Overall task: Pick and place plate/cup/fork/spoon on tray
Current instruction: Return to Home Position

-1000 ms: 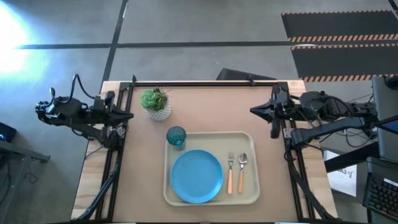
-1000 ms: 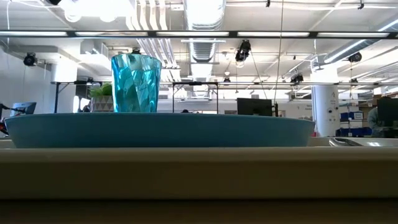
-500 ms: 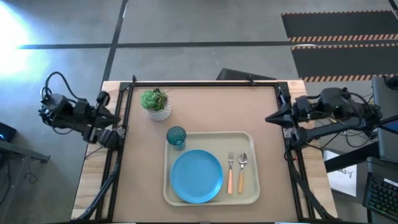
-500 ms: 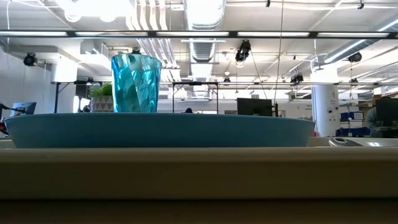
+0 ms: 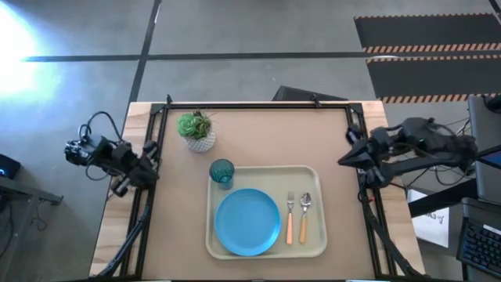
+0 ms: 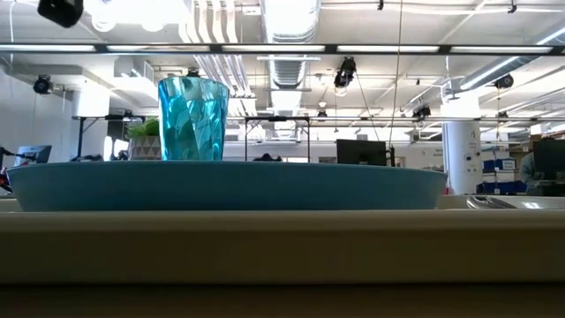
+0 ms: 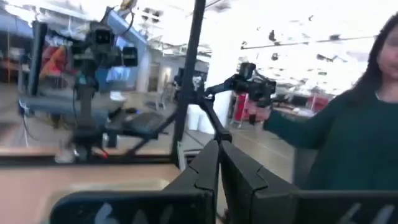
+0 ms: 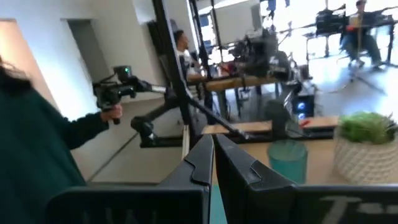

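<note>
The cream tray (image 5: 313,177) lies on the table's near middle. On it rest the sky-blue plate (image 5: 247,222), the fork (image 5: 289,218) with its bright orange handle, and the spoon (image 5: 304,215) with its paler handle. The teal cup (image 5: 221,172) stands upright at the tray's far left corner. It also shows in the low view (image 6: 193,117) and in the right wrist view (image 8: 287,160). My left gripper (image 5: 152,163) is shut and empty at the table's left edge. My right gripper (image 5: 342,161) is shut and empty at the right edge.
A white pot with a green plant (image 5: 196,131) stands far left of the tray. Black frame rails run along the table's left, right and far edges. A person in a dark green sleeve (image 7: 348,137) stands on the near side of the table.
My right gripper has drawn back toward the table's right edge and a little toward the near edge. My left gripper has gone a little toward the near edge at the left rail, and its arm has swung. The things on the tray have stayed still.
</note>
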Available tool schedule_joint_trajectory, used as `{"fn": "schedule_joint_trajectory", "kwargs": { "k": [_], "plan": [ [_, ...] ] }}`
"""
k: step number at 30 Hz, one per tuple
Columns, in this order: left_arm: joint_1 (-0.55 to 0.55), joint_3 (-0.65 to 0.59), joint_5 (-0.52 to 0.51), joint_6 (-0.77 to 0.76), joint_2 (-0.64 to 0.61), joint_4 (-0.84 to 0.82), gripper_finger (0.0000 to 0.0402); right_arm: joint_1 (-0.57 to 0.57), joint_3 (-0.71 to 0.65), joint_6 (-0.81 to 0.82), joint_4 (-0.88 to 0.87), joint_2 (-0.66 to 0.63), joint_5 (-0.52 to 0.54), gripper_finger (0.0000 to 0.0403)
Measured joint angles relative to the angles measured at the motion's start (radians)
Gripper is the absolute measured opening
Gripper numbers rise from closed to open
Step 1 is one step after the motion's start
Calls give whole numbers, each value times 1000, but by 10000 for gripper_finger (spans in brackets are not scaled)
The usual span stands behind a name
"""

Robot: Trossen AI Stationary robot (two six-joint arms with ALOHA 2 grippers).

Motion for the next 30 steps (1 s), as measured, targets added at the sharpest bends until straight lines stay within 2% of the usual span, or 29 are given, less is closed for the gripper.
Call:
{"fn": "schedule_joint_trajectory", "kwargs": {
  "k": [3,5,9,11,15,19,24,30],
  "plan": [
    [0,-46,14,-71,11,17,0,0,-88,28,143,-11,-53,9],
    [1,-77,64,-76,10,91,0,0,-156,47,229,-23,-72,9],
    [0,-155,104,-76,4,202,0,0,-285,80,353,-45,-51,9],
    [0,-195,97,-76,3,245,0,0,-339,94,415,-53,-20,9],
    [0,-287,17,-79,5,309,0,0,-424,98,528,-65,22,9],
    [0,-365,-45,-65,-1,384,0,0,-471,84,567,-70,52,9],
    [0,-448,-46,-4,-14,487,0,0,-496,81,569,-70,76,9],
    [1,-455,-47,8,-8,470,0,0,-541,75,613,-70,75,9]
  ]
}}
